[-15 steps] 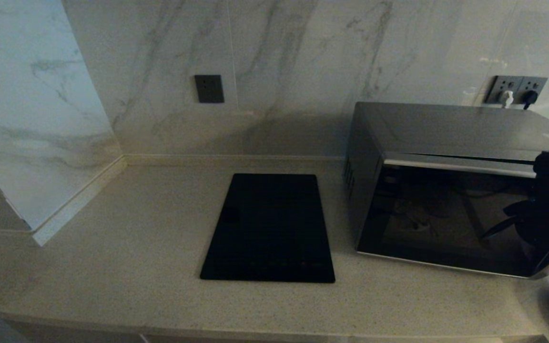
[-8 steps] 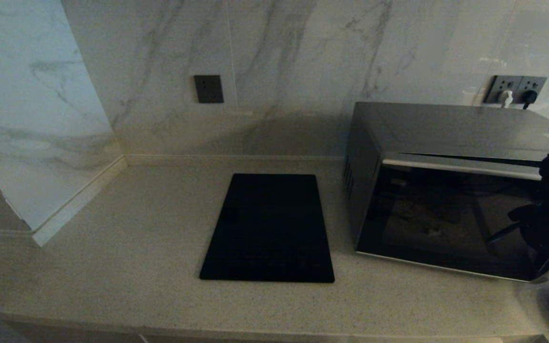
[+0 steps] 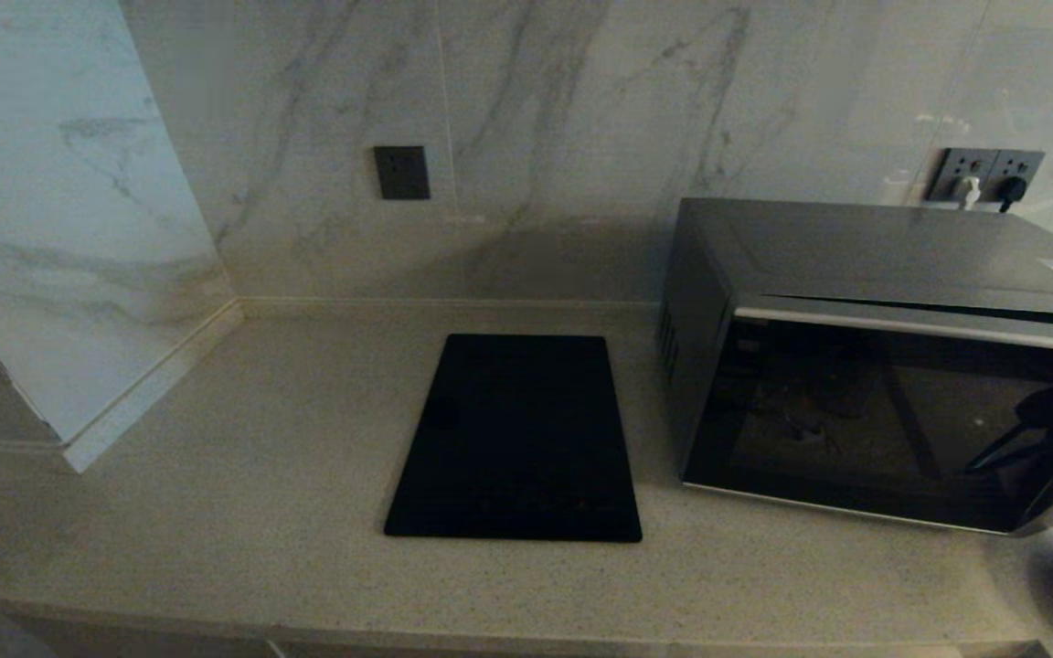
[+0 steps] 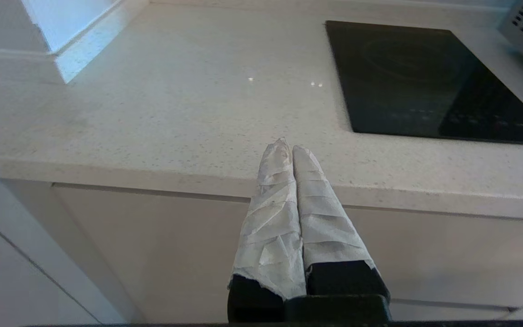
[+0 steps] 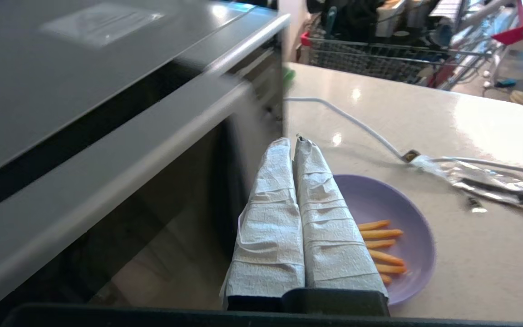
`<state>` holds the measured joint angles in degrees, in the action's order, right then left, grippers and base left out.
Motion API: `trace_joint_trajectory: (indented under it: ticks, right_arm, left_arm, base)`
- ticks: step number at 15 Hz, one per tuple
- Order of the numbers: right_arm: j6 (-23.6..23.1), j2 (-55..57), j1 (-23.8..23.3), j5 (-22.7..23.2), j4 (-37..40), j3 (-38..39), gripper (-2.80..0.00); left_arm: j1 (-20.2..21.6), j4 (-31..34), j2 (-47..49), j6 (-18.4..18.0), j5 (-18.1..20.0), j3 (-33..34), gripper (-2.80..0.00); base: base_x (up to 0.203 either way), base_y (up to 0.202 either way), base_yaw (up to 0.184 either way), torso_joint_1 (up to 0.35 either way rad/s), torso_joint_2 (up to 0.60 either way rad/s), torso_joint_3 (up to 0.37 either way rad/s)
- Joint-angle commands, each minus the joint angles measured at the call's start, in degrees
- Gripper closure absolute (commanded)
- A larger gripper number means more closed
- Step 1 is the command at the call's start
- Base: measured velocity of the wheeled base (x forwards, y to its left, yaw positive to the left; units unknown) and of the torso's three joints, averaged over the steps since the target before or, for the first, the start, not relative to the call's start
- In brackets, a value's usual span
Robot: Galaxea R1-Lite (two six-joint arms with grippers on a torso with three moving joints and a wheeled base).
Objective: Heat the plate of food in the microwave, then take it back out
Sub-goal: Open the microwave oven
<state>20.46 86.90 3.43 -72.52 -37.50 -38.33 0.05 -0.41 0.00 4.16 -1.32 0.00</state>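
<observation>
The microwave [image 3: 874, 366] stands on the right of the speckled stone countertop [image 3: 261, 512], its black glass door slightly ajar; a flat black induction hob [image 3: 517, 439] lies just beside it to the left. The plate of food [image 5: 397, 236], lilac with orange-tan fries, sits on the counter near the microwave's front right corner. The right gripper [image 5: 294, 141] hangs above the plate's edge beside the door, its cloth-wrapped fingers pressed together and holding nothing. The left gripper [image 4: 287, 145] is parked low before the counter's front edge, fingers likewise together and empty; a white cable [image 5: 357, 127] lies beyond the plate.
</observation>
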Motion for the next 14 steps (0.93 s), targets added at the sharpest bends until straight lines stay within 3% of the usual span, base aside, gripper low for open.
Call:
trace_joint_trajectory:
  ticks: [1, 4, 6, 8, 9, 11, 14]
  right_arm:
    - [-1.03, -4.87, 0.63, -0.46, 0.23, 0.16, 0.0]
    - [-5.37, -11.03, 0.69, -0.15, 0.25, -0.03, 0.0]
    - [-11.96, -16.6, 0.43, 3.97, 0.41, -1.13, 0.0]
    - [-18.75, -20.84, -3.58, 12.44, 2.74, -3.91, 0.0]
    - [-19.87, -22.03, -6.53, 17.55, 7.43, -6.99, 0.0]
    - [-19.95, -23.38, -10.95, 26.72, 19.66, -13.21, 0.0]
    - [-15.59, -23.75, -15.71, 43.27, 42.62, -24.09, 0.0]
  left_arm:
    - [0.04, -0.02, 0.02, 0.06, 0.0, 0.0, 0.0]
    - [0.04, -0.02, 0.0, 0.06, 0.0, 0.0, 0.0]
    - [0.04, -0.02, 0.07, 0.06, 0.0, 0.0, 0.0]
    - [0.04, -0.02, 0.0, 0.06, 0.0, 0.0, 0.0]
    - [0.11, -0.02, 0.08, 0.06, 0.0, 0.0, 0.0]
    - [0.04, -0.02, 0.09, 0.06, 0.0, 0.0, 0.0]
    - [0.04, -0.02, 0.04, 0.06, 0.0, 0.0, 0.0]
  base:
    - [0.0, 0.0, 0.0, 0.0, 0.0, 0.0]
    - [0.0, 0.0, 0.0, 0.0, 0.0, 0.0]
    - [0.0, 0.0, 0.0, 0.0, 0.0, 0.0]
    - [0.0, 0.0, 0.0, 0.0, 0.0, 0.0]
    - [0.0, 0.0, 0.0, 0.0, 0.0, 0.0]
    - [0.0, 0.0, 0.0, 0.0, 0.0, 0.0]
    - [0.0, 0.0, 0.0, 0.0, 0.0, 0.0]
